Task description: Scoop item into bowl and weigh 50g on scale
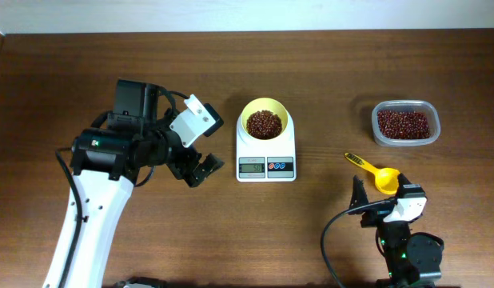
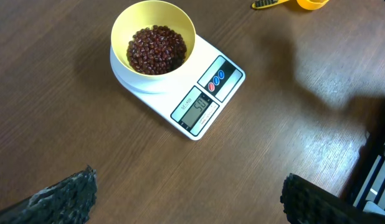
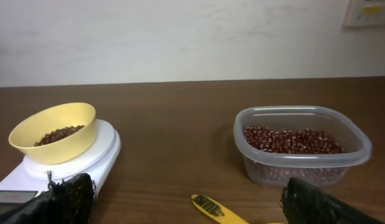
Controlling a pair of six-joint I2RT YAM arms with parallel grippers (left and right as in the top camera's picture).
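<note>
On the left of the wooden table (image 1: pixel 87 64), the left gripper (image 1: pixel 199 170) hangs above the bare wood just beside the scale. Its fingers (image 2: pixel 68 199) are spread wide apart and there is nothing between them.

Right of it, near the middle of the table, sits the white scale (image 1: pixel 266 164). The display (image 2: pixel 195 111) is lit and its digits look like 50, though they are small. Beside the display are one red and two blue buttons. The yellow bowl (image 1: pixel 283 112) stands upright on the scale's round platform, and it holds a shallow layer of dark red-brown beans (image 1: pixel 264 123).

Further right, a yellow scoop (image 1: pixel 375 172) lies flat on the table with its handle pointing towards the scale. It is well apart from the bowl, and no beans can be seen in it.

Behind the scoop, near the table's far right, is a clear plastic tub (image 1: pixel 405 106) holding more of the same beans.

Nearest the front edge, the right gripper (image 3: pixel 186 193) hovers well above the table by the scoop – fingers far apart, holding nothing, the scoop handle lying on the wood in front of them.
</note>
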